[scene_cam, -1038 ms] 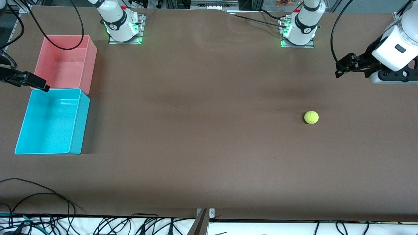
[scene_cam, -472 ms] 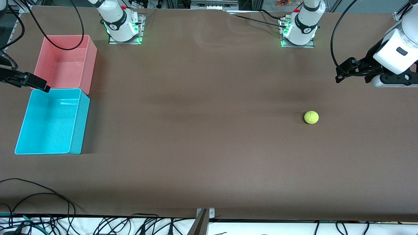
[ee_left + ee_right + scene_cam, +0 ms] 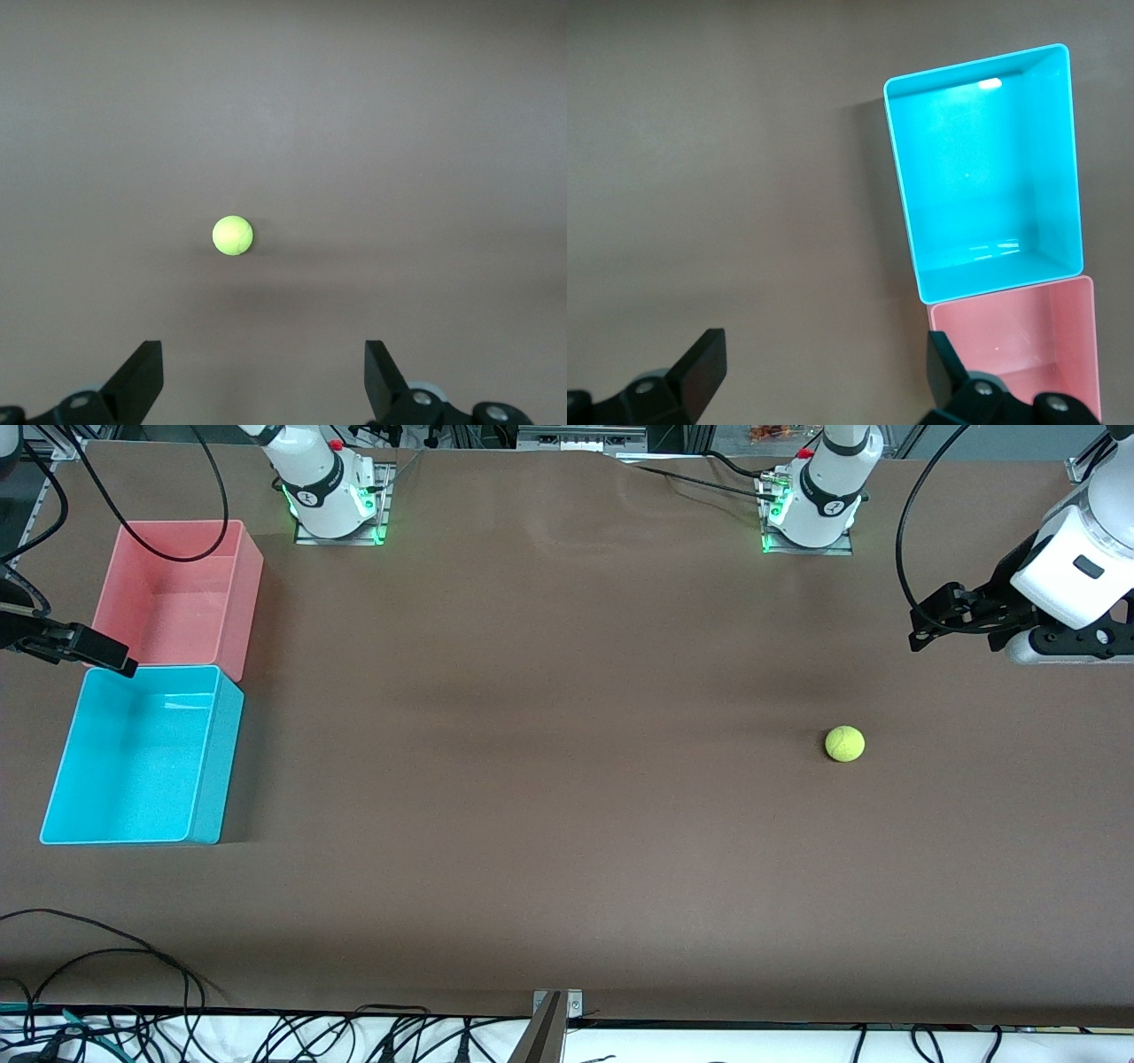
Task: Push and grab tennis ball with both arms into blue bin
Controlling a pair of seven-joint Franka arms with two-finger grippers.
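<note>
The tennis ball [image 3: 844,744] lies alone on the brown table [image 3: 549,797] toward the left arm's end, with bare surface all around it. It looks light and springy, with a fuzzy felt skin that should give some grip, but being round it will likely roll at the lightest touch (a nudge off its centre line would probably send it off at an angle), so a push is best aimed squarely through its middle, and a grasp should close across its widest part with the fingers low on either side. The left tool [image 3: 926,622] hangs in the air over the table's edge at that same end, well apart from the ball, its jaws spread wide and holding nothing; in the left wrist view the ball [image 3: 233,235] sits between the two fingertips' lines, roughly ahead of them. At the right arm's end stands the blue bin [image 3: 197,815], open-topped and thin-walled, touching the pink bin [image 3: 239,615], which lies farther from the front camera. The right tool [image 3: 106,657] waits over the blue bin's rim near where the two bins meet, jaws also wide apart and empty. Between ball and bin the table is long and unobstructed; the bin's wall, I judge, will stop a rolling ball, so it must be lifted over.
</note>
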